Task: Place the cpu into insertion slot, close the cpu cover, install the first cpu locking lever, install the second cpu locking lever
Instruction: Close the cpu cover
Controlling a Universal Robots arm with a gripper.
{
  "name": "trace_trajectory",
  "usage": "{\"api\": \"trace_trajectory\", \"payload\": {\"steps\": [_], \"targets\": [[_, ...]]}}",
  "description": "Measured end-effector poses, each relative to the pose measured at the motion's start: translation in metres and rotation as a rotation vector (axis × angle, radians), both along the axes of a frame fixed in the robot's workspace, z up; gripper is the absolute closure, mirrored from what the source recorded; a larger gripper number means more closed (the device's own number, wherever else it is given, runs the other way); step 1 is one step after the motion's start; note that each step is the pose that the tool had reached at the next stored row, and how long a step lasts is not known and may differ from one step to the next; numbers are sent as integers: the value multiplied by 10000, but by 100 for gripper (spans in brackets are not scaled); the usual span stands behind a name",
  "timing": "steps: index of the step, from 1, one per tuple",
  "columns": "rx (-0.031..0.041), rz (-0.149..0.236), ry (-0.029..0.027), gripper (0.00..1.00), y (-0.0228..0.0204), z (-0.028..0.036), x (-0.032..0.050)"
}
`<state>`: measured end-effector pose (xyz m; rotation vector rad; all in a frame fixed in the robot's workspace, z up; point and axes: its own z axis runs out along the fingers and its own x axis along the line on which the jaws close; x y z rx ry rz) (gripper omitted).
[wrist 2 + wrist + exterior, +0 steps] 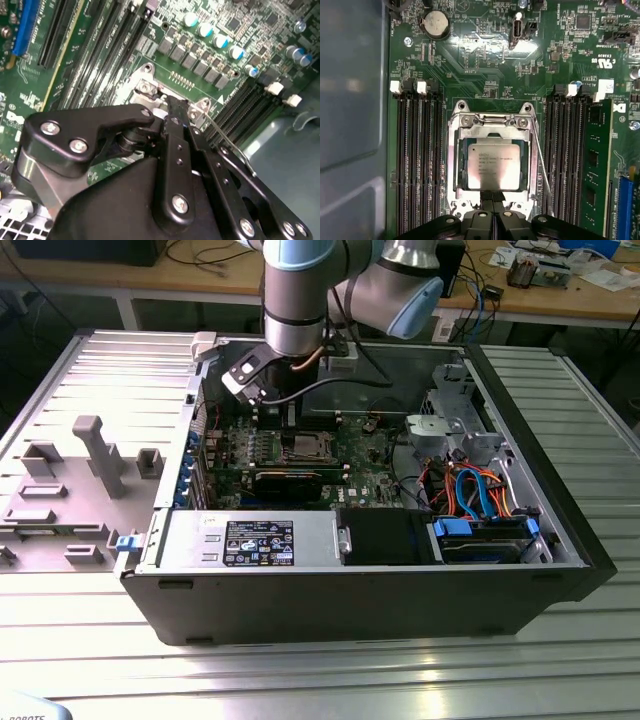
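- Currently the cpu [494, 167] sits flat in the insertion slot [451, 150], silver top up, in the middle of the green board [470, 65].
- The cpu cover [492, 131] lies down over it, and the chip shows through its window.
- Handling, my judgement: the chip is light, stiff and fragile underneath, so it should be held by the edges only. The cover is thin, stiff sheet metal, so press on the frame and not on the chip.
- The locking lever [541, 160] is a thin wire angled away from the slot's side, and it looks unlatched. It's probably springy and slippery, so best taken near its bent end.
- My claw [494, 205] is at the slot's edge with the fingers pressed together and nothing visible between them. I can't tell whether they touch the cover.
- Count: one cpu, one slot, one cover, and one lever I can make out. I can't tell if there's a second.
- Around the slot there are long black memory slots on both sides and one coin cell [435, 22].
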<state>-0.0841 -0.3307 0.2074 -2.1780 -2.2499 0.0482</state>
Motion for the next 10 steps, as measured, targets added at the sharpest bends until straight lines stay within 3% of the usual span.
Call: {"api": "trace_trajectory", "payload": {"steps": [5, 10], "targets": [[-1, 3, -8, 89, 0, -24, -9], [4, 4, -45, 89, 1, 23, -46]]}}
